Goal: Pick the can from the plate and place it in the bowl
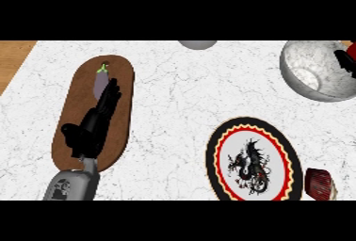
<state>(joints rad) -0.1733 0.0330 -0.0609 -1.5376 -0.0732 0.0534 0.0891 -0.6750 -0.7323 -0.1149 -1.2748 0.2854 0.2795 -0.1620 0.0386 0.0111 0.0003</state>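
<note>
Plate (217,155): lower right of centre, dragon pattern, red and black rim. Nothing stands on it.

Bowl (295,66): upper right, metal, well apart from the plate. What shows of its inside holds nothing.

Right hand (343,61): only a dark part shows, at the picture's right edge over the bowl's far rim. How far it is closed, and whether it holds anything, cannot be told.

Can: not on the plate and not in the bowl. A red-brown sliver (351,47) just above the right hand may be it, which is unconfirmed.

Dark red thing (319,183): on the counter (173,117) just beside the plate's right rim. Its kind is unclear.

Left hand (94,124): open and flat, holding nothing, resting over the brown board (83,84) at left, its fingertips near an eggplant (102,82).

Grey object (198,44): rounded, cut off at the top.

Risks, as judgement:
- If the sliver is the can, it hangs near the rim and not over the bowl's middle. Letting go there could land it on the rim and send it off onto the counter.
- A knock from hand or can against the rim could tip or shift the round-bottomed bowl.
- The hand works at the very edge of view, so any release is poorly seen.
- The dark red thing could be mistaken for the can.
</note>
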